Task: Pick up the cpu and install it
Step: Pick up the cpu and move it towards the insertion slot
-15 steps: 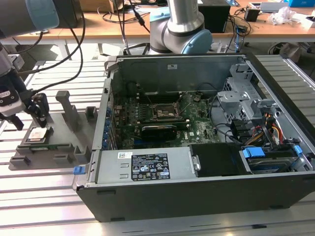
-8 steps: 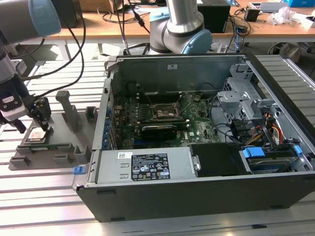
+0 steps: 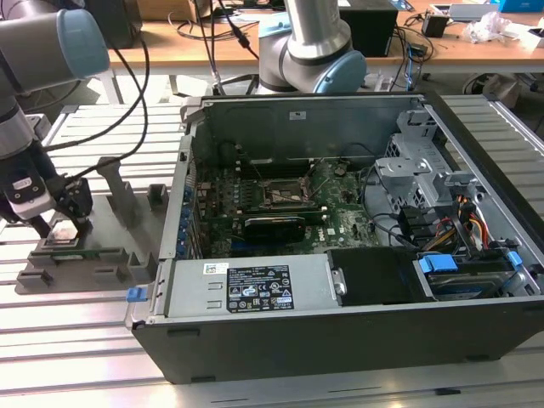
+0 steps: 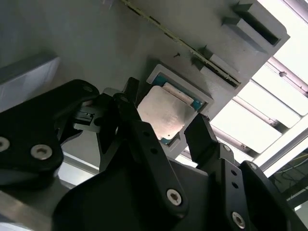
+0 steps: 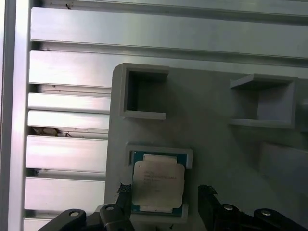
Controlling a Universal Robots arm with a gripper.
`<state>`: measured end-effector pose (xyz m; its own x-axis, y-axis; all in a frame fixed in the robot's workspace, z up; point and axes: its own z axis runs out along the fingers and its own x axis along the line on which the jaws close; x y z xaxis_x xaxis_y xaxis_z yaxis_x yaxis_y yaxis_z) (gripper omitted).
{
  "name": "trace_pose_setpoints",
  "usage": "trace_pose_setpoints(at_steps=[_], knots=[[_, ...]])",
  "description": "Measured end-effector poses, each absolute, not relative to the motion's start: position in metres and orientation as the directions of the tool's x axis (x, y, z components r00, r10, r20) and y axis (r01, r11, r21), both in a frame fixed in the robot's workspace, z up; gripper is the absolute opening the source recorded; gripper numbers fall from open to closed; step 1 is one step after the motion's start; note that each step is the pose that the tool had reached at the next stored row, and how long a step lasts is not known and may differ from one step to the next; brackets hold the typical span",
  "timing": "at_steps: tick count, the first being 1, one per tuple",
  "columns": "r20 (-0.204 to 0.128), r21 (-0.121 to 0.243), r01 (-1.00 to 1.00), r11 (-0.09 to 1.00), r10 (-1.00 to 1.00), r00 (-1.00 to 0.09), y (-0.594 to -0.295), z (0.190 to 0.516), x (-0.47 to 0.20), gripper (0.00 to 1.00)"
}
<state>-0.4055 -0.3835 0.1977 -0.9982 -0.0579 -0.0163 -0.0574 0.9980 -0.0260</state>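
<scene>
The cpu (image 5: 158, 185), a small square chip with a silvery top, lies in a shallow pocket of the grey plastic fixture (image 5: 216, 144). In both wrist views my gripper (image 5: 164, 195) straddles it, one black finger on each side and small gaps between. The jaws are open and the chip (image 4: 161, 114) rests flat in its pocket between the fingertips (image 4: 202, 132). In the exterior view the gripper (image 3: 64, 223) hangs low over the fixture (image 3: 110, 246) at the exterior view's left, with the pale chip (image 3: 62, 231) just under it. The motherboard socket (image 3: 285, 194) lies inside the open computer case (image 3: 340, 323).
The fixture has upright posts (image 3: 115, 191) and square recesses (image 5: 144, 94) close to the gripper. It stands on a slatted aluminium table (image 3: 76, 340). A second robot arm's base (image 3: 310, 51) stands behind the case. Cables and drive cages (image 3: 408, 170) crowd the case's right side.
</scene>
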Motion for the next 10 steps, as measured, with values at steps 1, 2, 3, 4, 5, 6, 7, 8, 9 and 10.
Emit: trace_pose_setpoints(at_steps=[1, 2, 3, 4, 5, 6, 7, 8, 9, 10], knots=[[-0.016, -0.026, -0.057, 0.998, -0.058, -0.998, -0.3835, 0.1958, -0.4055, 0.66], [-0.016, -0.026, -0.057, 0.998, -0.058, -0.998, -0.3835, 0.1943, -0.4055, 0.66], [-0.016, -0.026, -0.057, 0.998, -0.058, -0.998, -0.3835, 0.1923, -0.4055, 0.66], [-0.016, -0.026, -0.057, 0.998, -0.058, -0.998, -0.3835, 0.1911, -0.4055, 0.66], [-0.016, -0.026, -0.057, 0.998, -0.058, -0.998, -0.3835, 0.1903, -0.4055, 0.66], [-0.015, -0.026, -0.057, 0.998, -0.058, -0.998, -0.3836, 0.1895, -0.4056, 0.66], [-0.015, -0.027, -0.057, 0.998, -0.058, -0.998, -0.3836, 0.1887, -0.4056, 0.66], [-0.015, -0.027, -0.057, 0.998, -0.058, -0.998, -0.3836, 0.1878, -0.4057, 0.66], [-0.015, -0.027, -0.057, 0.998, -0.058, -0.998, -0.3836, 0.1874, -0.4057, 0.66], [-0.016, -0.026, -0.057, 0.998, -0.058, -0.998, -0.3835, 0.1869, -0.4055, 0.66]])
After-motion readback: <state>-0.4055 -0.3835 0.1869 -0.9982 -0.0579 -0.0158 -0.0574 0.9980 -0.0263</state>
